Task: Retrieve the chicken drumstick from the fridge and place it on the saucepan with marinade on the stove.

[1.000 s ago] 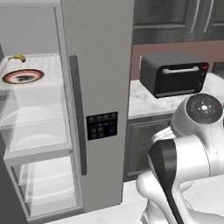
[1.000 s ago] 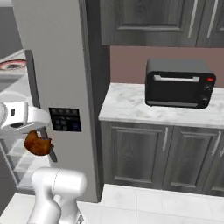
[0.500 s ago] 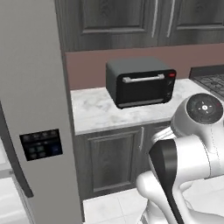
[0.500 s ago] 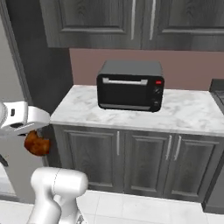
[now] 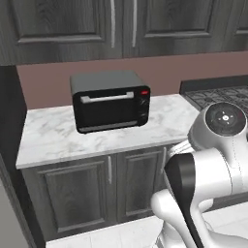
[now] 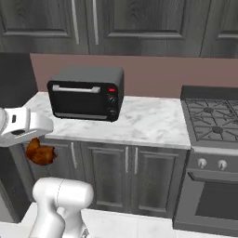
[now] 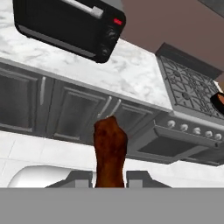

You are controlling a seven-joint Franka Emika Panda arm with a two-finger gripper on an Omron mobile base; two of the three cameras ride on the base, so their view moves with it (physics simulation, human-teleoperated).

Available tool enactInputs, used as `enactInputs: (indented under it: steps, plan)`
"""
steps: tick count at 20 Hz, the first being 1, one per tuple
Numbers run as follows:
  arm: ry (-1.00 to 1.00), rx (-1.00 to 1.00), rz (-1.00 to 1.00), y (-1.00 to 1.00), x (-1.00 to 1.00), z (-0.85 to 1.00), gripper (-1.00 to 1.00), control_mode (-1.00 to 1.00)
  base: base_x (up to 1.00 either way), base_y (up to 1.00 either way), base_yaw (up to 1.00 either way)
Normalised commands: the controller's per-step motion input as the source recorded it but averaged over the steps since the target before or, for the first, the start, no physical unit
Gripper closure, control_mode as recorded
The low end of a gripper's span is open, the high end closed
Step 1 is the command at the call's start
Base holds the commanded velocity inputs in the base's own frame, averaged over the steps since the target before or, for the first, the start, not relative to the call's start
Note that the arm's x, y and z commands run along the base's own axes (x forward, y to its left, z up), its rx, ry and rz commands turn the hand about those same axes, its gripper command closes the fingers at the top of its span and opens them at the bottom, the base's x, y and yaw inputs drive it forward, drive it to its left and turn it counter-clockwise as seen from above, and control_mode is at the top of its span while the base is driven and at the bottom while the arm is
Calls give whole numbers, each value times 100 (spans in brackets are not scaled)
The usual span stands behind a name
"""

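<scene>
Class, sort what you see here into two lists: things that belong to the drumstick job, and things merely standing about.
Belongs to the job:
chicken drumstick, held in the pincer
stove
saucepan with marinade, at the picture's edge

Just standing about:
toaster oven
marble counter
lower cabinets
upper cabinets

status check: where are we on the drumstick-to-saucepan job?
Done: the chicken drumstick is out of the fridge, gripped in the claw. In hand: it rides low in front of the lower cabinets beside the toaster oven. Left: reach the stove and set it in the saucepan at the hand view's edge.
</scene>
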Motion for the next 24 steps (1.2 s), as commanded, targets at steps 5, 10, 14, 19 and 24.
enactInputs:
  steps: [5,10,14,19,24]
  plan:
    - [0,0,0,0,0,0,100,100,0,-100,0]
    - [0,0,0,0,0,0,100,100,6,-100,0]
    - [0,0,0,0,0,0,100,100,16,-100,0]
    - [0,0,0,0,0,0,100,100,23,-100,0]
    - [0,0,0,0,0,0,100,100,25,-100,0]
